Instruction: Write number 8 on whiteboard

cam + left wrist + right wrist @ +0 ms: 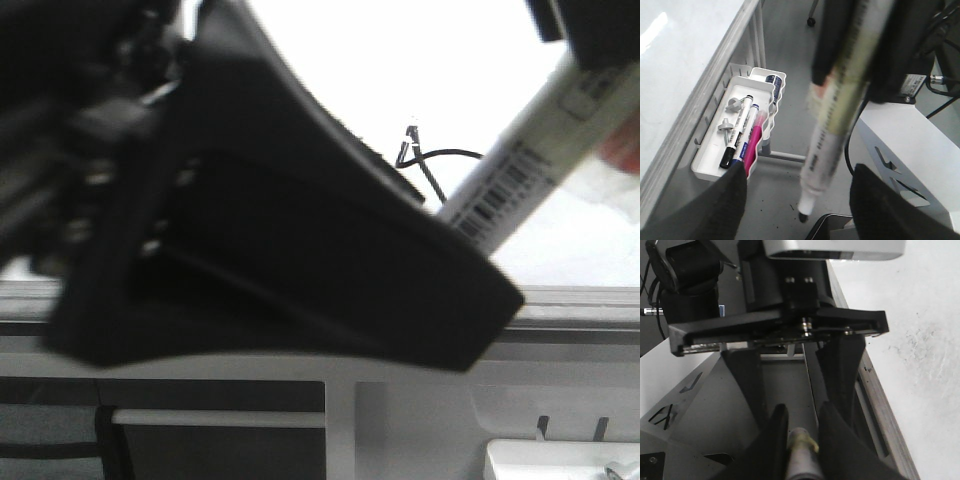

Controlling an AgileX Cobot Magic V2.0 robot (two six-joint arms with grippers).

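The whiteboard (400,60) fills the back of the front view, and its grey edge rail (580,300) runs below it. A thin black cable shows against the board; the rest is hidden behind my left gripper's blurred black finger (330,250). My right gripper (803,412) is shut on the back end of a white marker (835,130). The marker's black tip (803,216) points down, off the board. My left gripper (799,170) stands open, with the marker hanging between its fingers and not touching them.
A white tray (705,172) hangs on the board's rail and holds a black marker (737,132), a pink marker (752,142) and some bolts. A white cabinet (920,150) stands on the far side of the marker. Grey floor lies below.
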